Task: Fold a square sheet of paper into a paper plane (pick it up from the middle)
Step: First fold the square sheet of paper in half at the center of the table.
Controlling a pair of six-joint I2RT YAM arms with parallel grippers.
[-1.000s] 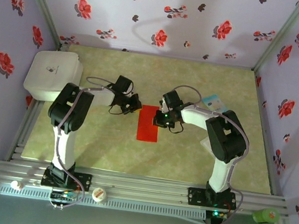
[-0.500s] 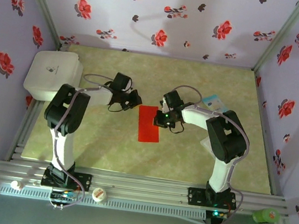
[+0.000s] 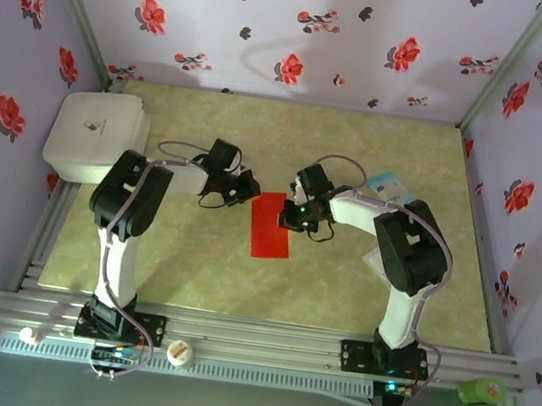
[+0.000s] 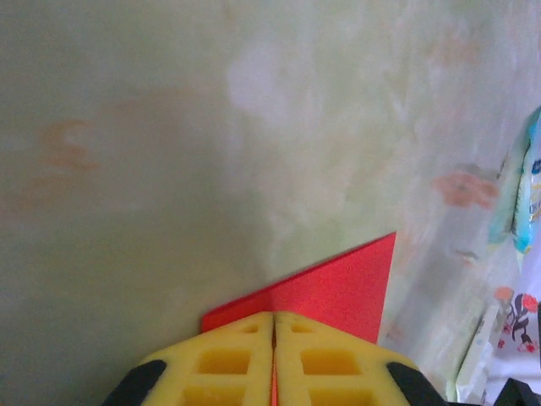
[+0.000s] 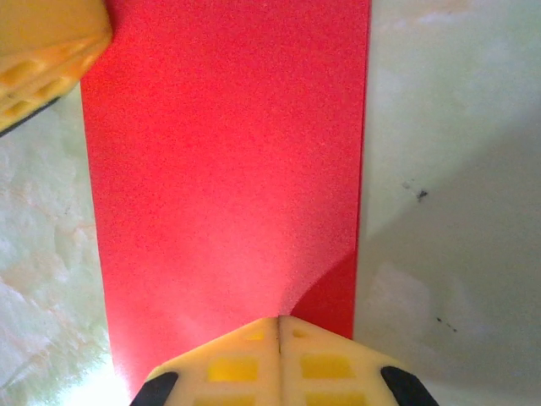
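Enclosure: lilac walls (image 3: 324, 39) printed with red and black flowers, closing in a pale green marbled table (image 3: 339, 293).
Square sheet of paper (image 3: 270, 225): bright red, lying flat at the middle of the table between the two arms. It shows as a narrow upright rectangle, its long edges running away from the arm bases.
Left gripper (image 4: 273, 315): at the far left corner of the sheet. The yellow pads are slightly apart, and a thin red line shows in the seam between them. The corner of the paper juts out past the fingertips, but the paper is not pinched there.
Right gripper (image 5: 279, 320): closed, pads meeting with no gap. It sits over the far right part of the sheet, with red paper directly beneath the tips; nothing is seen between the pads.
White box (image 3: 96, 135): far left of the table, well apart from the paper.
Light-blue-and-white packet (image 3: 388, 186): on the table beside the right arm, apart from the sheet.
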